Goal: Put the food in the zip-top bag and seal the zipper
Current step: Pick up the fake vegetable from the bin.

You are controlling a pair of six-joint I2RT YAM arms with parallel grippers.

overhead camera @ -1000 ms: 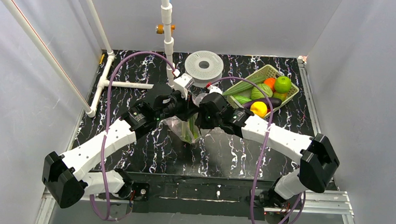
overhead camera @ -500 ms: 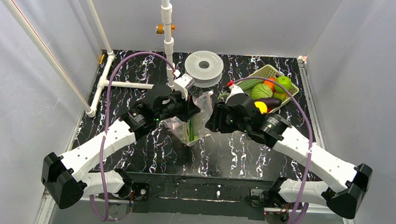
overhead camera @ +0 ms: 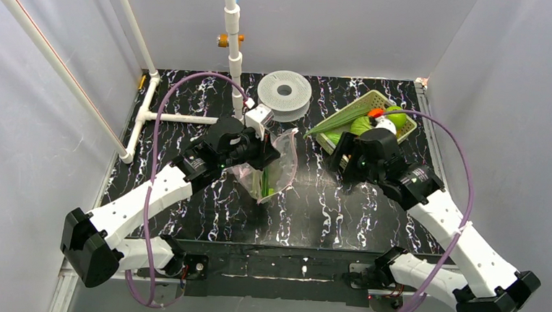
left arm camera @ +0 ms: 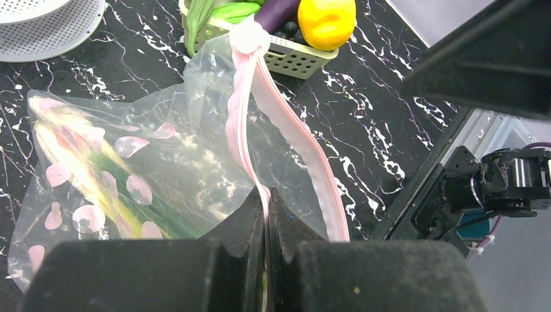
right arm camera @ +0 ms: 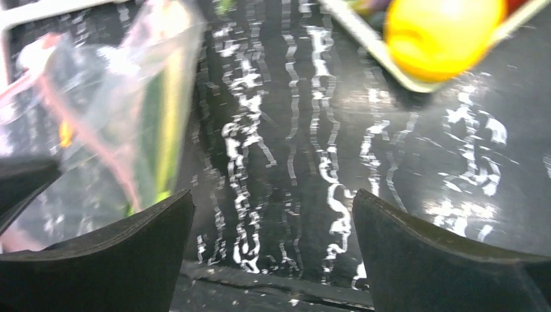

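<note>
Slippage risk: our left tool [left arm camera: 266, 198] clenches the pink zipper strip [left arm camera: 292, 130] of the crinkly clear plastic bag [left arm camera: 130, 162]; right tool [right arm camera: 271, 201] released, empty. A slip would collapse the mouth.

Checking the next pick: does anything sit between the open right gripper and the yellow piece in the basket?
Nothing visible does. In the right wrist view, only table surface lies between the open right gripper and the yellow piece; it sits behind the basket wall. The zip-top bag is off to one side.
</note>
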